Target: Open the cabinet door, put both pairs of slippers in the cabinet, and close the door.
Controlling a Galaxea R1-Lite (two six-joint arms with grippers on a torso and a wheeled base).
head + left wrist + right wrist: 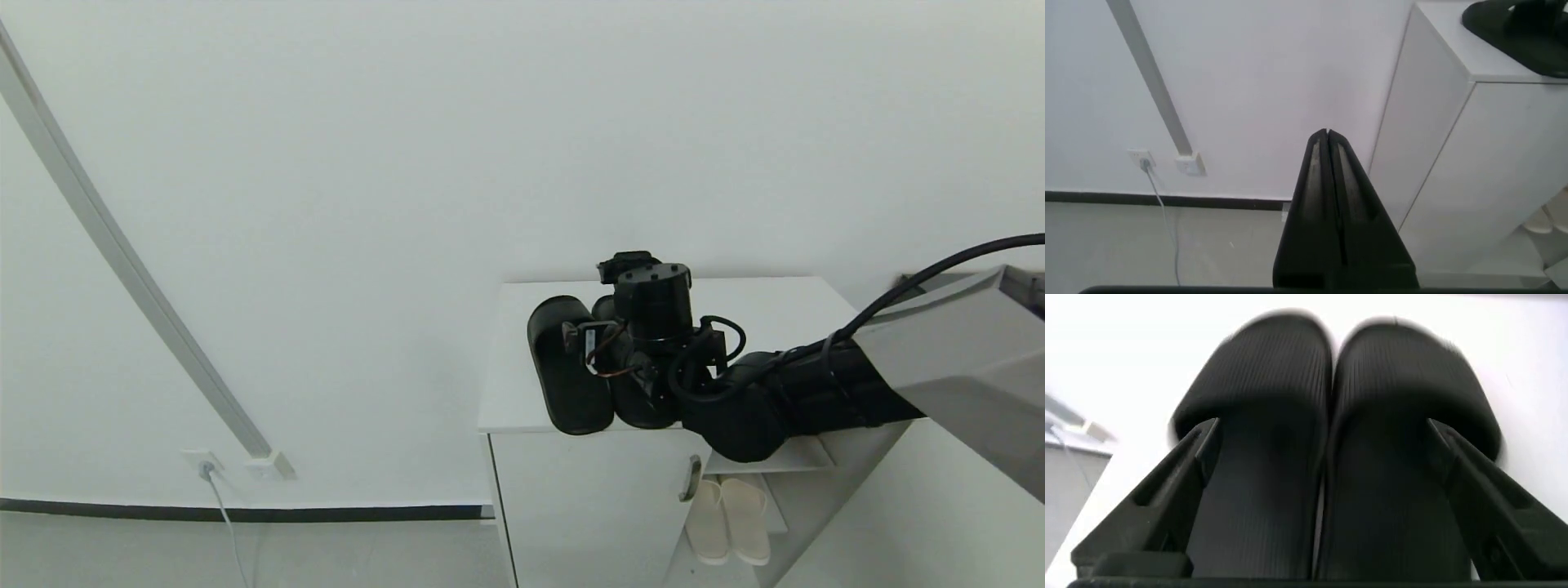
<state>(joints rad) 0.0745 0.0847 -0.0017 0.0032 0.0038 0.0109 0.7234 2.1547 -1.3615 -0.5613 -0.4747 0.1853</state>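
Atop the cabinet (784, 302), straddling the black slippers (567, 376) with the right tool (1323, 433) spread apart, likely to pinch both together; holding the left tool (1327, 139) pressed together, well clear.

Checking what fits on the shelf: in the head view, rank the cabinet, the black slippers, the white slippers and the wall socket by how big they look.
1. cabinet
2. black slippers
3. white slippers, which sit farther off, so their real size against the black pair is unsure
4. wall socket

The black slippers (569, 371) lie atop the cabinet (588, 506) under the right arm (784, 392); white slippers (727, 510) sit on a shelf inside.
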